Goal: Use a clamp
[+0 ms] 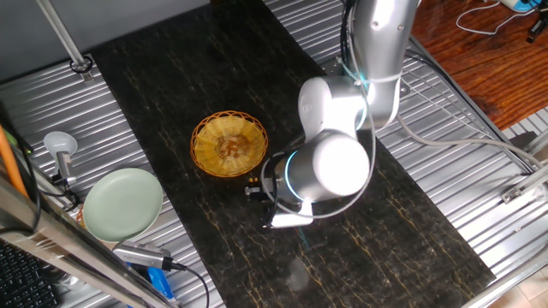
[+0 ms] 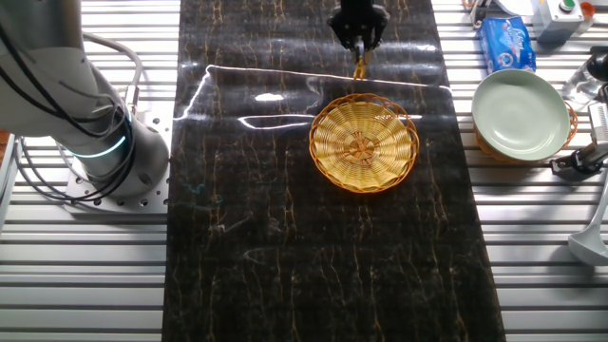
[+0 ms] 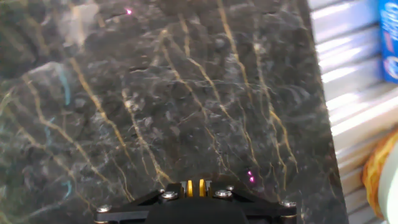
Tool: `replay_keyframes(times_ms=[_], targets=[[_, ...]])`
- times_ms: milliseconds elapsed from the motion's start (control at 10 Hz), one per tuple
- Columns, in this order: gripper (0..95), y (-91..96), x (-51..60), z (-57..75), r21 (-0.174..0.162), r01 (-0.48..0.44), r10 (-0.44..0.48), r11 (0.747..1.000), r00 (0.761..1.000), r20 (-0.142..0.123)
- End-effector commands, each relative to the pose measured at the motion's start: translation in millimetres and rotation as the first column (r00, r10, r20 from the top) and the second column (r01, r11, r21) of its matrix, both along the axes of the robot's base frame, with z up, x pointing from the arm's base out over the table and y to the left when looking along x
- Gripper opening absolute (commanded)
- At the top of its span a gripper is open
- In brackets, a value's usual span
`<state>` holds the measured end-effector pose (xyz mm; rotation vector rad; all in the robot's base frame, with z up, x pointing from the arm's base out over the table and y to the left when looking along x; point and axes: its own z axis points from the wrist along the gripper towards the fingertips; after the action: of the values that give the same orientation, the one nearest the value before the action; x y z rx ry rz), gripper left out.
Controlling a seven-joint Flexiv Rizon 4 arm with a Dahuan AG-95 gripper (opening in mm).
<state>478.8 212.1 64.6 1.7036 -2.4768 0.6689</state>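
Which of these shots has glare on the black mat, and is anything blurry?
The other fixed view has white glare streaks on the mat above the basket. One fixed view shows the arm's elbow overexposed. Hand view is soft, with pink specks and the clamp plainly visible.

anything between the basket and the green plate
Nothing; in the other fixed view only bare dark mat and ribbed metal table separate the basket from the green plate.

A robot lab: slatted metal bench [image 2: 85,275], trailing cables [image 1: 492,17], dark marbled mat [image 2: 313,256].
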Motion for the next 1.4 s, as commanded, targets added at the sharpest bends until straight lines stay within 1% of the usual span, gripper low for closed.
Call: replay_keyframes(times_ms=[100, 300, 500, 600, 900, 1100, 1400], targets=[[0.0, -2.8, 0.5, 2.4, -0.013, 0.059, -0.058, 0.998, 0.996, 0.064], [0.0, -6.3, 1.2, 3.7, -0.018, 0.076, -0.073, 0.997, 0.992, 0.100], [0.0, -13.9, 5.2, 7.4, 0.008, 0.141, -0.140, 0.990, 0.978, 0.151], [0.0, -17.0, 7.7, 9.3, 0.020, 0.162, -0.163, 0.987, 0.972, 0.170], [0.0, -20.4, 16.0, 12.9, 0.043, 0.205, -0.210, 0.978, 0.958, 0.197], [0.0, -23.3, 19.8, 13.6, 0.050, 0.214, -0.220, 0.976, 0.955, 0.201], [0.0, -27.8, 21.1, 6.9, 0.076, 0.252, -0.263, 0.965, 0.941, 0.213]])
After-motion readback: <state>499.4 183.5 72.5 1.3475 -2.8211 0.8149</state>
